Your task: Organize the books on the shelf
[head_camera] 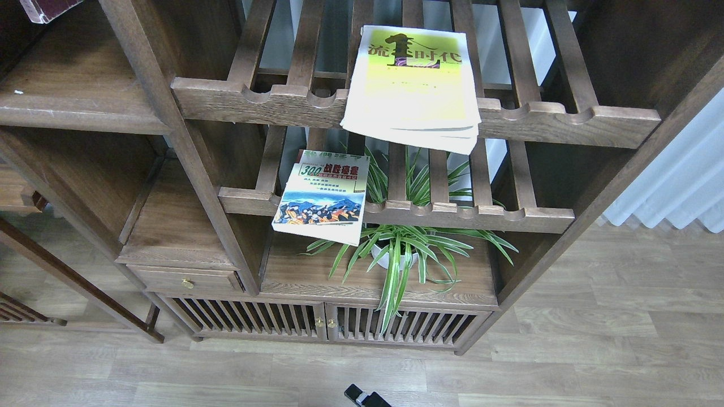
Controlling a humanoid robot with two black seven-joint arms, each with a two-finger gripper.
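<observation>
Only a corner of the thick maroon book (50,8) shows at the top left edge, above the solid dark-brown shelf (73,85) with its tiny white speck; what holds it is out of view. The large yellow-green book (412,79) lies flat on the upper slatted rack and overhangs its front rail. On the lower slatted rack lies the small "300" book (321,196), sticking out over the rail. A small black piece, apparently my right gripper (365,397), pokes in at the bottom edge; its fingers cannot be told apart. My left gripper is out of view.
A potted spider plant (399,254) stands on the low plank under the racks, its leaves reaching up through the slats. A small drawer (186,280) and slatted cabinet doors (322,322) sit below. White curtain (679,181) at right, wooden floor in front.
</observation>
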